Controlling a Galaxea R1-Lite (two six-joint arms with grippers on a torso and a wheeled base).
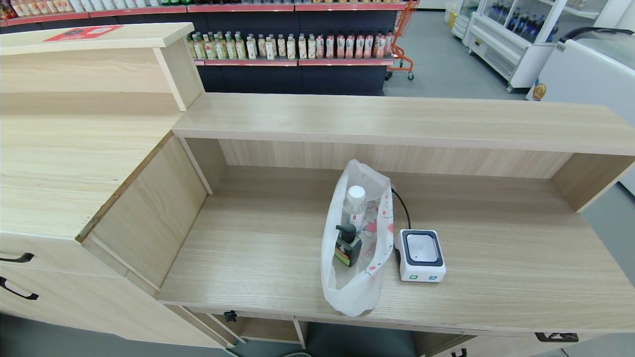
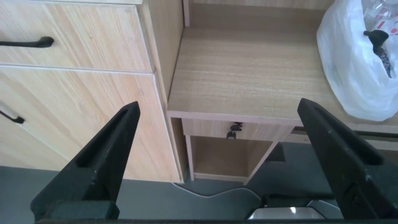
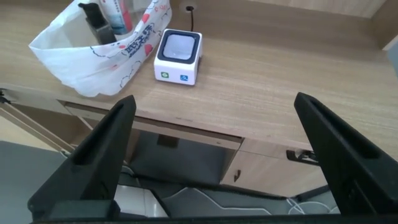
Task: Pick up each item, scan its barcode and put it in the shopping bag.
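Our left gripper [image 2: 219, 109] and right gripper [image 3: 216, 102] hang empty, jaws spread, before the counter [image 1: 496, 248]; pump bottle [image 1: 347, 245] and white-capped bottle [image 1: 354, 201] stand in the shopping bag [image 1: 347, 292], just left of the scanner [image 1: 420, 254].

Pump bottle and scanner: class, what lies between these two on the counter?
Only the printed side wall of the shopping bag: the pump bottle stands inside it, the scanner just outside, as the head view shows.

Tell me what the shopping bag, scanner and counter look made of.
Shopping bag: thin, translucent white plastic film, crinkled; contents show through. Scanner: hard white plastic shell, glossy dark top window. Counter: matte wood-grain board, probably laminate.
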